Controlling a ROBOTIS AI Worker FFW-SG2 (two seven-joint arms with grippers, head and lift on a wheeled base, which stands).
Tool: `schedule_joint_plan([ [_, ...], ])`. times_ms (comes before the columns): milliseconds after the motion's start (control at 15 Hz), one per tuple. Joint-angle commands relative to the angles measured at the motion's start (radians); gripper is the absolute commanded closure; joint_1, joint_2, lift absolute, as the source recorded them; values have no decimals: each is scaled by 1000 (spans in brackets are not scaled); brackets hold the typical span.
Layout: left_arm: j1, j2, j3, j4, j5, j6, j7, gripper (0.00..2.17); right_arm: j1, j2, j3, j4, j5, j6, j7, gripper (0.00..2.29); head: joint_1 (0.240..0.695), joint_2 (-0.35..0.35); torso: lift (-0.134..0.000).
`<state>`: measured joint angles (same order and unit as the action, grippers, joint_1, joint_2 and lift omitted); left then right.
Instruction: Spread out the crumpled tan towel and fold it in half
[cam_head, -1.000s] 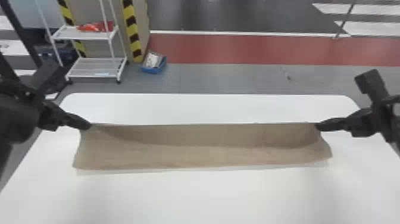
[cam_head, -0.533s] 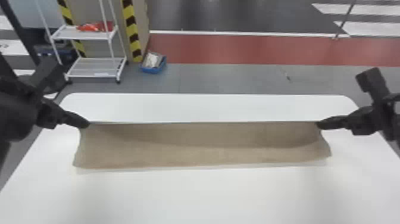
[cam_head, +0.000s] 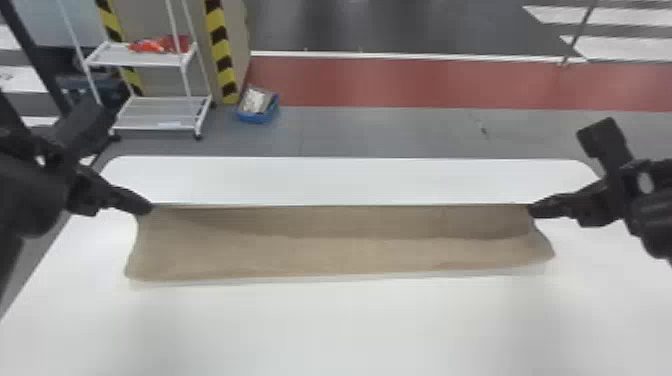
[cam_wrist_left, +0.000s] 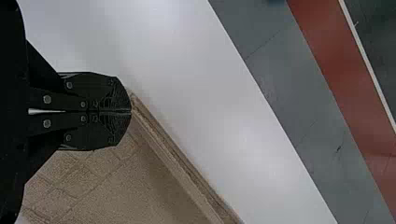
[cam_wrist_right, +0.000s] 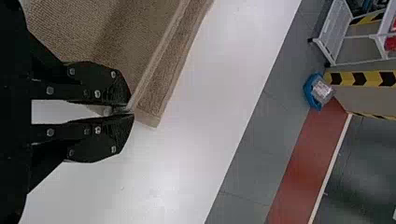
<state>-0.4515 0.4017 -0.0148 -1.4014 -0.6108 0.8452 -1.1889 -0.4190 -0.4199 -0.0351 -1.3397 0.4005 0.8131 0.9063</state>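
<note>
— Edges, room?
— Long tan fabric towel (cam_head: 340, 255) is spanning the white, round-cornered worktop (cam_head: 345, 325), which is extending past both long towel edges.
— Arms?
— Pointing inward from the sides; black two-fingered left claw (cam_head: 145, 206) and matching right claw (cam_head: 537, 209) are pinching the towel's far edge near opposite corners.
</note>
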Motion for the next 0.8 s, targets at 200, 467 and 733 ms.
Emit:
schedule_joint_plan([
  [200, -1, -3, -5, 6, 3, -5, 2, 1295, 22, 26, -14, -2, -9, 5, -96, 66, 695, -38, -124],
  [467, 5, -6, -5, 6, 10, -36, 11, 1291, 89, 30, -45, -85, -19, 24, -98, 70, 695, -43, -124],
  [733, 109, -38, 12, -77, 16, -54, 206, -2, 167, 30, -74, -197, -26, 58, -87, 70, 695, -46, -124],
])
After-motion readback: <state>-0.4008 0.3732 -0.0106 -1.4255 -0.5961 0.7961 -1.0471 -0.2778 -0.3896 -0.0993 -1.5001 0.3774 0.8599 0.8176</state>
